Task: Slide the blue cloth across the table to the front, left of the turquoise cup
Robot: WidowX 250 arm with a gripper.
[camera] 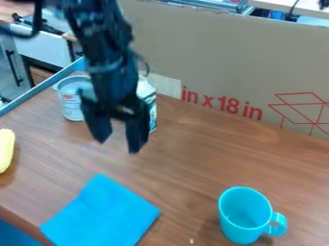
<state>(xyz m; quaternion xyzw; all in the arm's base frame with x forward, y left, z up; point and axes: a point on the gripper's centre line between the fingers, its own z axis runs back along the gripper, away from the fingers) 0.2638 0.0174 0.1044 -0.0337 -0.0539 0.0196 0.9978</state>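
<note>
The black gripper (118, 145) hangs over the left-centre part of the wooden table, its two fingers apart with nothing between them. Behind it stand a light-coloured can (70, 102) and a carton (151, 102), both partly hidden by the arm. Nearer the camera, below the gripper in the view, a blue cloth (101, 214) lies flat. A turquoise cup (241, 216) stands upright at the lower right, its handle pointing right.
A yellow object (6, 150) lies at the left edge. Tall cardboard (225, 57) with red print walls off the table's back, and a blue rail (40, 87) runs along the upper left. Another blue item (14, 235) is at the lower left corner.
</note>
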